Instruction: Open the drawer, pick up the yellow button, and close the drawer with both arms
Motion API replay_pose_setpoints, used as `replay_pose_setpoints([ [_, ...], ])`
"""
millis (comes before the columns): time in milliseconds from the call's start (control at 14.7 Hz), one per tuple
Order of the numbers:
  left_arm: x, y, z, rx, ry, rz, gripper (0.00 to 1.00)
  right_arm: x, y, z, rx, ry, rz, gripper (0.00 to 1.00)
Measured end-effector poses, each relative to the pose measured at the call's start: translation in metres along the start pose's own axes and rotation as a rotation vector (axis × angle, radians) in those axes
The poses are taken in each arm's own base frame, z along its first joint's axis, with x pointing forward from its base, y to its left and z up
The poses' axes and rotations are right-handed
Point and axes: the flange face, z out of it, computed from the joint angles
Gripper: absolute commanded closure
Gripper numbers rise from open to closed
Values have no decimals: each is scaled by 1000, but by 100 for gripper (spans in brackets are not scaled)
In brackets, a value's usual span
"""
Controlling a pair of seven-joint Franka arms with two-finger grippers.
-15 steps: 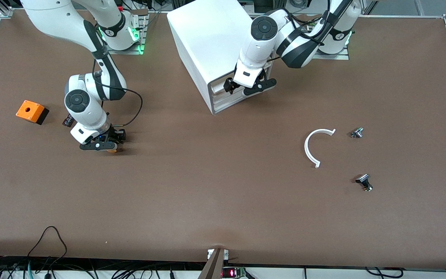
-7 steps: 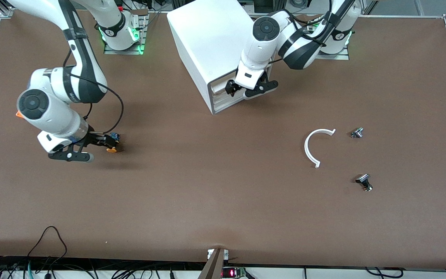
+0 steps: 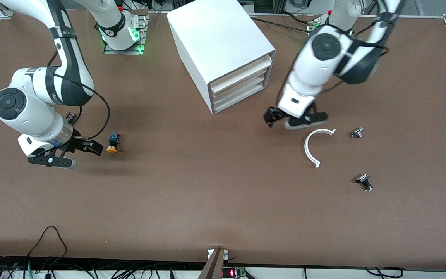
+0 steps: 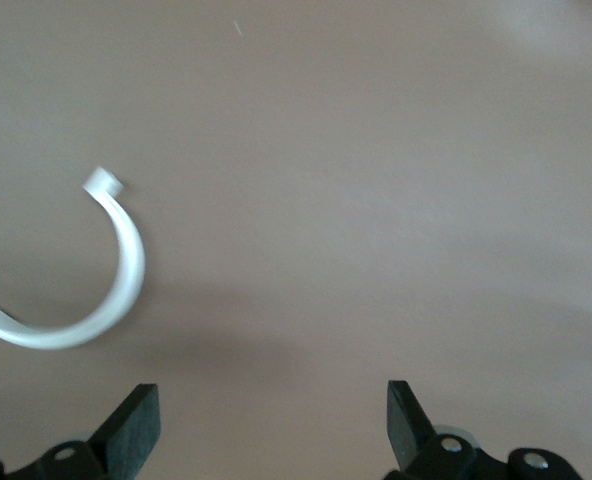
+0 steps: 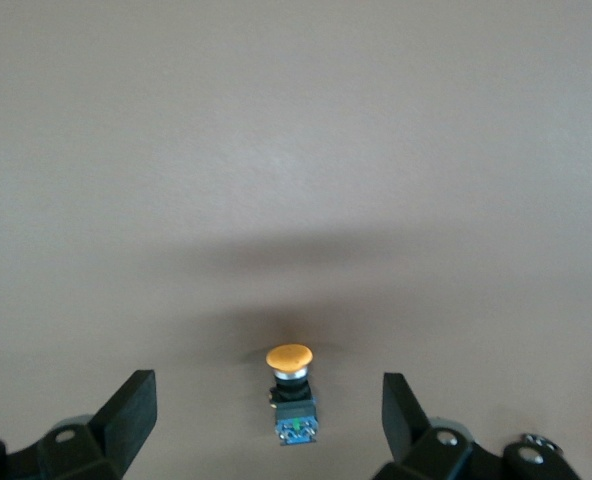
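The button [image 3: 111, 143], with an orange cap and a dark body, lies on its side on the table, toward the right arm's end. My right gripper [image 3: 74, 154] hangs open and empty just beside it. In the right wrist view the button [image 5: 291, 396] lies untouched between the spread fingertips of the right gripper [image 5: 266, 415]. The drawer [image 3: 242, 72], the cabinet's [image 3: 215, 35] top tray, sits flush with the front. My left gripper [image 3: 289, 119] is open and empty over the table beside a white ring, and the left wrist view shows the ring off to the left side.
A white C-shaped ring [image 3: 311, 149] lies near my left gripper and also shows in the left wrist view [image 4: 116, 290]. Two small black-silver parts [image 3: 357, 133] [image 3: 364, 182] lie toward the left arm's end. A small dark part [image 3: 70, 116] lies by the right arm.
My right gripper let go of the button and drew back toward the right arm's end. My left gripper swung away from the cabinet's front to over the table by the white ring.
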Motion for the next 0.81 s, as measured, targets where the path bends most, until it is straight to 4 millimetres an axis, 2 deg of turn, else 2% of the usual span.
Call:
replay_pose_setpoints([
  [68, 18, -17, -18, 24, -6, 38, 0, 2, 11, 1, -1, -2, 18, 0],
  [204, 41, -48, -58, 75, -37, 88, 0, 7, 35, 1, -3, -1, 50, 0],
  [339, 55, -76, -99, 108, -58, 139, 0, 11, 45, -9, 0, 15, 64, 0],
  [407, 63, -91, -115, 114, -55, 176, 0, 12, 45, -20, 4, 23, 64, 0],
  [475, 70, -108, -129, 117, -48, 216, 0, 11, 43, -35, 11, 25, 60, 0],
  [611, 81, -139, -145, 128, -55, 290, 0, 7, 38, -79, 20, 4, 51, 0],
  [814, 91, -174, -154, 135, -66, 375, 0, 5, 34, -162, 22, -28, 79, 0],
])
